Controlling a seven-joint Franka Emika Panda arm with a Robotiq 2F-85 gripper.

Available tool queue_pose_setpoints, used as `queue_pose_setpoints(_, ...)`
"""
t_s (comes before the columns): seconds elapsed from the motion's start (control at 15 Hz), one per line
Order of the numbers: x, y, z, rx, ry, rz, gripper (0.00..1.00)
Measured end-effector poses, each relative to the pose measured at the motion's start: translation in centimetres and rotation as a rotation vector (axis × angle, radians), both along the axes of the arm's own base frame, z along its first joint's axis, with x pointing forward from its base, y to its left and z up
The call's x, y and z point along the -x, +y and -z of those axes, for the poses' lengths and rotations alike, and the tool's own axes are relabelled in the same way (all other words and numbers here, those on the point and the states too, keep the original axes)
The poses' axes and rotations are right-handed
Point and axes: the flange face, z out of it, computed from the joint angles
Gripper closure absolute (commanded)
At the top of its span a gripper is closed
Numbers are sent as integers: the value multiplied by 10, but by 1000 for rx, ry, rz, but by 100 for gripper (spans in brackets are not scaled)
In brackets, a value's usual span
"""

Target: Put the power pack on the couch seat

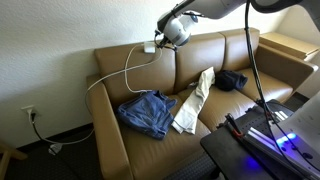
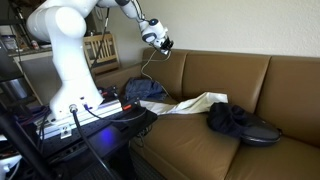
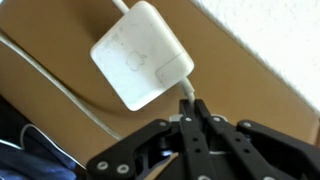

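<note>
The power pack (image 3: pixel 140 55) is a flat white square brick with a thin white cord. In the wrist view it hangs just beyond my gripper (image 3: pixel 190 108), whose fingers are shut on the cord's stub where it leaves the brick. In both exterior views my gripper (image 1: pixel 166 37) (image 2: pixel 160 40) holds the power pack (image 1: pixel 150 47) in the air at the top of the couch back, above the seat. The long cord (image 1: pixel 112 72) loops down over the couch's arm. The couch seat (image 1: pixel 228 101) (image 2: pixel 190 145) is tan-brown leather.
Blue jeans (image 1: pixel 148 112) (image 2: pixel 145 90), a beige cloth (image 1: pixel 194 100) (image 2: pixel 197 103) and a dark garment (image 1: pixel 232 80) (image 2: pixel 236 120) lie on the cushions. A black table with electronics (image 1: pixel 262 140) stands in front. A wall outlet (image 1: pixel 29 113) is low beside the couch.
</note>
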Motion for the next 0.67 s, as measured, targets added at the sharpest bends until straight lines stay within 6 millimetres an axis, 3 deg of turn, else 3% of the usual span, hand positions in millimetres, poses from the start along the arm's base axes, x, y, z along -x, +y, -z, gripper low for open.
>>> queue_pose_setpoints(0.2, 22, -60, -4, 143, 38, 74, 98)
queue_pose_setpoints(0.33, 45, -87, 2, 234, 82, 115, 98)
queue_pose_setpoints(0.53, 84, -103, 33, 338, 209, 135, 98)
queue_pose_setpoints(0.67, 105, -94, 64, 373, 327, 102, 98)
